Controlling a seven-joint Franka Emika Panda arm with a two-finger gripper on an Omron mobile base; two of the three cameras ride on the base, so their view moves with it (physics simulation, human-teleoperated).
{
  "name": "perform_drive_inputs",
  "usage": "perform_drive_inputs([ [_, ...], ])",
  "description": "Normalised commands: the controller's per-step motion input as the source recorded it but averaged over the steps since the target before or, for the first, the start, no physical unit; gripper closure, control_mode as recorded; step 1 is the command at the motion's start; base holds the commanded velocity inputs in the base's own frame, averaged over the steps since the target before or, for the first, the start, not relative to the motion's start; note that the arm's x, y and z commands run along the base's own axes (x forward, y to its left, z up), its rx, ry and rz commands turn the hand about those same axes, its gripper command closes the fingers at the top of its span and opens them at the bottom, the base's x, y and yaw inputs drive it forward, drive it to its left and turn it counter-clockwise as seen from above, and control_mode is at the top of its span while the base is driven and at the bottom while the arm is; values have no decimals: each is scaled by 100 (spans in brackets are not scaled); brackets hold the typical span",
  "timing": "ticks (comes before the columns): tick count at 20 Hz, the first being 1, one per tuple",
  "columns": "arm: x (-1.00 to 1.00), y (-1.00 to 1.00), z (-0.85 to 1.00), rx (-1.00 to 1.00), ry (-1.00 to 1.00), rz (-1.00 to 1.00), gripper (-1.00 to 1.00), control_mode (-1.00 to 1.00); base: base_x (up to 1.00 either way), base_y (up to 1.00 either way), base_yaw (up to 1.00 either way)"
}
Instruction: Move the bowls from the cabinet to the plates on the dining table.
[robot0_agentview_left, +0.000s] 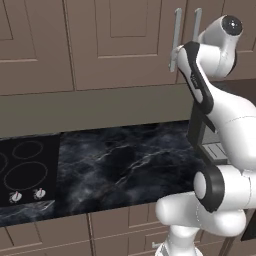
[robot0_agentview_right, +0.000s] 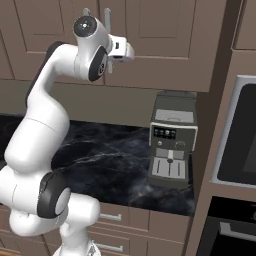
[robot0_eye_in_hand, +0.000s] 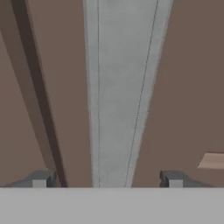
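Note:
The taupe cabinet (robot0_agentview_left: 120, 45) hangs on the wall above the counter with its doors shut, so the bowls are hidden. Two long silver bar handles (robot0_agentview_left: 176, 40) stand side by side where its doors meet. My arm reaches up to them. In the hand view my gripper (robot0_eye_in_hand: 107, 179) is open and straddles one silver handle (robot0_eye_in_hand: 118, 96). A dark fingertip (robot0_eye_in_hand: 41, 178) sits on each side of the bar, with a gap between each tip and the bar. The white hand (robot0_agentview_right: 120, 50) is level with the handle's lower part. The plates and the dining table are out of view.
Below the cabinet runs a black marble counter (robot0_agentview_left: 125, 165) with a black cooktop (robot0_agentview_left: 25, 172) at its left. A coffee machine (robot0_agentview_right: 171, 145) stands at the counter's right end, beside a tall unit with built-in ovens (robot0_agentview_right: 240, 135). Drawer fronts (robot0_agentview_right: 115, 217) lie under the counter.

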Motion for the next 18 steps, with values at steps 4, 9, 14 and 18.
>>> perform_drive_inputs([
  [4, 24, -5, -1, 4, -7, 0, 100, -100, 0, 0, 0],
  [9, 15, 0, -3, 3, -5, 0, 100, -100, 0, 0, 0],
  [14, 2, 3, -26, 6, -3, 0, 100, -100, 0, 0, 0],
  [18, -63, -26, -6, 12, 0, -1, 100, -100, 0, 0, 0],
])
